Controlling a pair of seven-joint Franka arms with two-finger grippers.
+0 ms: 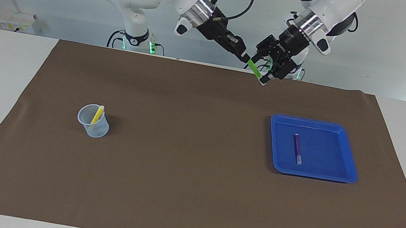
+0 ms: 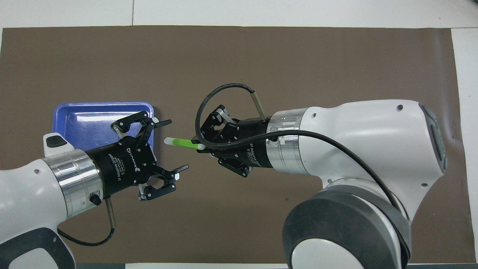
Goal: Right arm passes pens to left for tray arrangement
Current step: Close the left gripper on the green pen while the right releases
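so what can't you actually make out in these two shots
- Purple pen: overhead view, not visible; the left hand and its wrist cover much of the blue tray.
- Cup with the yellow pen: overhead view, not visible where the right arm fills the frame.
- Green pen: overhead view, the end gripped by the right hand is hidden by its fingers and cable.
- Both arms' upper links: facing view, cut off at the top edge.

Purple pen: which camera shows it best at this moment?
The facing view. There the purple pen lies in full sight on the floor of the blue tray, nothing over it. In the overhead view the left tool and its wrist cover much of the tray, and the pen cannot be seen.
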